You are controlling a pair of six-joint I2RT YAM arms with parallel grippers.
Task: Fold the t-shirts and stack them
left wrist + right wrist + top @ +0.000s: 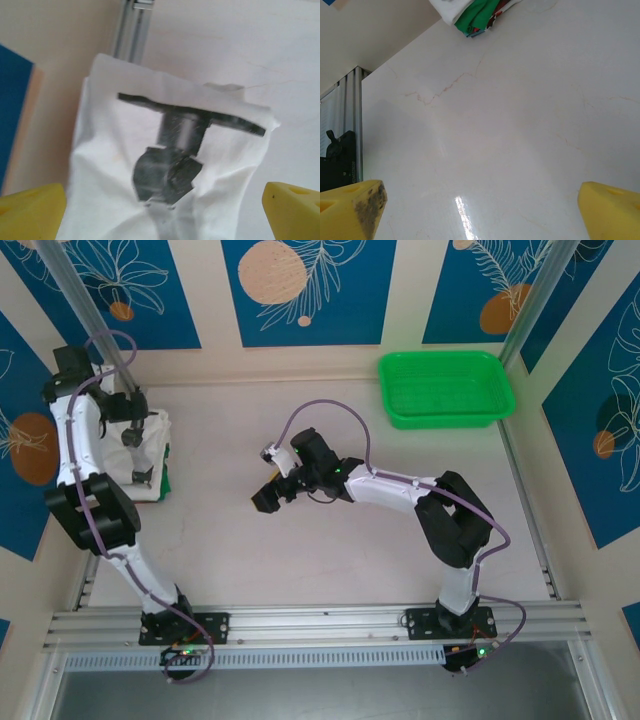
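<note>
Your left jaws hang spread over the folded t-shirts (152, 455), well left of the green basket (445, 421), gripping nothing so the pile lies flat. Right jaws spread, empty, nearer the basket.

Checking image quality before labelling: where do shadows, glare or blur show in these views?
Left wrist: a dark printed design lies across the white t-shirt, and the picture is slightly soft. Right wrist: a bright glare streak on the table near the bottom edge. Top external: even light, in focus, only faint shadows.
</note>
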